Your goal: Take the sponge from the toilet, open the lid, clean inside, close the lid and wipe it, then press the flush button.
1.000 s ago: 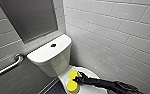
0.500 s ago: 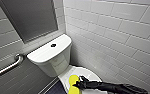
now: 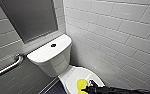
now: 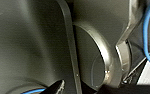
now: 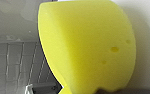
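One tiled wall (image 3: 111, 32), pale grey brick pattern, is taking up most of the corner I am facing; a dark panel (image 3: 28, 20) is hanging to its left.

One toilet (image 3: 51, 60), white and glossy, is standing beneath, its boxy tank backing on the panel.

One grab rail (image 3: 8, 67), metal, is running along the side wall.

One lid (image 3: 72, 76), white oval, is lying down over the bowl.

One right gripper (image 3: 89, 88), dark, is reaching onto the lid, clamping the sponge.

One sponge (image 3: 81, 84), bright yellow, is sitting against the lid.

One flush button (image 3: 53, 45), dark, is sitting mid tank top.

Progress: this is looking like either the pick-up or the lid wipe; flushing is seemingly remaining.

Writing, brands: none readable.
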Tool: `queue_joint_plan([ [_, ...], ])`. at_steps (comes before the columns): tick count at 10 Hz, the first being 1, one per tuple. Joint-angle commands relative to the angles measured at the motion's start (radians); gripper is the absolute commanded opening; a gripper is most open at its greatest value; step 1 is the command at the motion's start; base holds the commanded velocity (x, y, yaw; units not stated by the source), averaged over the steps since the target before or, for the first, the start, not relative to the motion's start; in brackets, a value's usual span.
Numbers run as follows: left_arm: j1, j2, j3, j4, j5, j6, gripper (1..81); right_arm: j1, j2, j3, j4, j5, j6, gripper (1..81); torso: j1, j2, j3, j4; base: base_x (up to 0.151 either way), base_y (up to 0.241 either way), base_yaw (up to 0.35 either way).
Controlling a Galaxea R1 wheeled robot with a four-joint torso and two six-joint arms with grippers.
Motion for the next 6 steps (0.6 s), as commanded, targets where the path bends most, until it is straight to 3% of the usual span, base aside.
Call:
queue_joint_plan([
  [1, -0.026, 0.01, 0.005, 0.007, 0.042, -0.009, 81.1, 0.039, -0.266, 0.24, -0.001, -0.08, 0.014, 1.0, 0.0, 0.0, 0.0, 0.0, 0.0, 0.0, 0.0],
  [3, -0.029, 0.012, 0.005, 0.007, 0.042, -0.008, 81.1, 0.044, -0.424, 0.39, -0.001, -0.057, 0.045, 1.0, 0.0, 0.0, 0.0, 0.0, 0.0, 0.0, 0.0],
  [6, -0.029, -0.005, 0.007, -0.004, 0.04, -0.009, 81.1, -0.053, -0.541, 0.413, -0.013, -0.054, 0.05, 1.0, 0.0, 0.0, 0.0, 0.0, 0.0, 0.0, 0.0],
])
